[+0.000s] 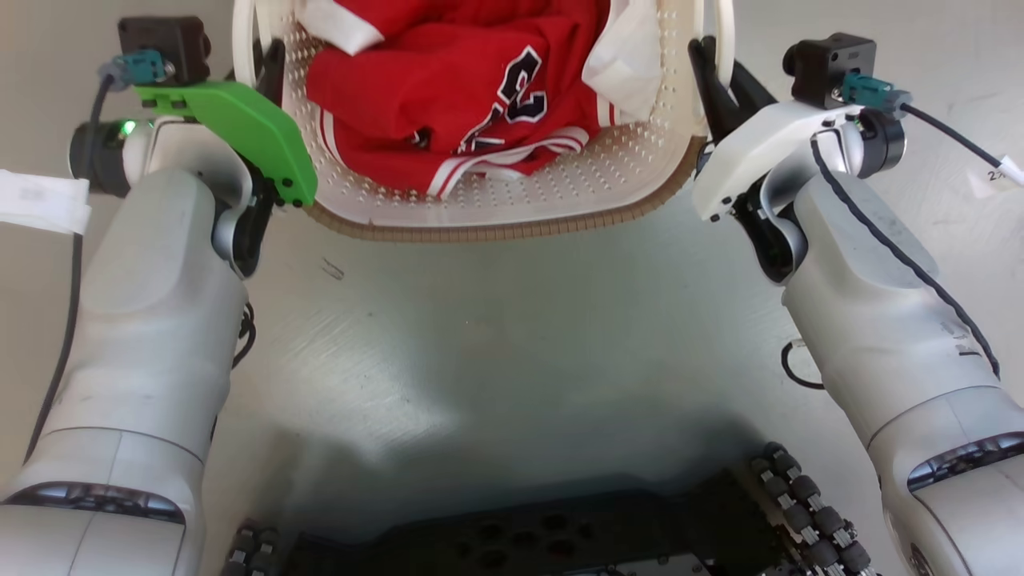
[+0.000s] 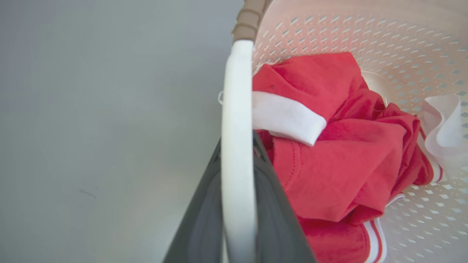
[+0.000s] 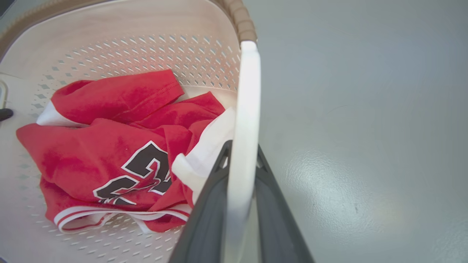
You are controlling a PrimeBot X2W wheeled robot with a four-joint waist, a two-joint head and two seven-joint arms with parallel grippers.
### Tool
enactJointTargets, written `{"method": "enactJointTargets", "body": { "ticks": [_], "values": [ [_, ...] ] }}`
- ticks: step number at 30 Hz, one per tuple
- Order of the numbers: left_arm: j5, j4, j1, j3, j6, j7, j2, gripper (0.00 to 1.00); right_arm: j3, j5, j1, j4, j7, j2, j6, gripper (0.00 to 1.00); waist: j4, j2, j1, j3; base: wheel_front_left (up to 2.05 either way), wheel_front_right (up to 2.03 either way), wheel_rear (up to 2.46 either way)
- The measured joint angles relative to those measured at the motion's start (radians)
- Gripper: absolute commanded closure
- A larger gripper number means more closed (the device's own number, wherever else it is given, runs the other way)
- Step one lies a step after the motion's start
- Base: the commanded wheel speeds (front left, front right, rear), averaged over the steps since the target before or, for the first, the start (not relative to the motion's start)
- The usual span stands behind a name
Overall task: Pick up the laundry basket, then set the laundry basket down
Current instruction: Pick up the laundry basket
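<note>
The laundry basket [image 1: 512, 200] is at the top centre of the head view, cream and perforated with a brown woven-look rim [image 1: 496, 232]. A red jersey [image 1: 464, 88] and some white cloth [image 1: 632, 56] lie in it. My left gripper [image 1: 270, 68] is shut on the basket's left white handle [image 2: 237, 109]. The dark fingers [image 2: 204, 219] clamp that handle from both sides. My right gripper [image 1: 708, 68] is shut on the right handle [image 3: 246, 102] in the same way, its fingers [image 3: 270, 219] pressed against the white bar. The basket's far side is cut off by the top edge of the head view.
Glossy grey floor [image 1: 496, 352] lies all around and beneath the basket. My dark wheeled base [image 1: 560, 536] fills the bottom of the head view. A loop of black cable [image 1: 800, 368] hangs by the right forearm.
</note>
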Motion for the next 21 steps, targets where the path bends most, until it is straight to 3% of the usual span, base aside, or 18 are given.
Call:
{"method": "enactJointTargets", "body": {
  "ticks": [10,21],
  "values": [
    [-0.027,0.085,0.001,-0.016,-0.001,-0.006,-0.022,1.00,0.003,0.019,-0.014,0.086,0.000,0.006,0.010,1.00,-0.002,0.0000,0.0000,-0.085,0.00,0.00,0.00],
    [-0.064,0.160,0.022,-0.035,-0.008,0.057,-0.040,1.00,0.031,0.054,-0.013,0.178,0.049,0.014,0.019,1.00,0.001,0.0000,0.0000,-0.213,0.00,0.00,0.00]
  ]
}}
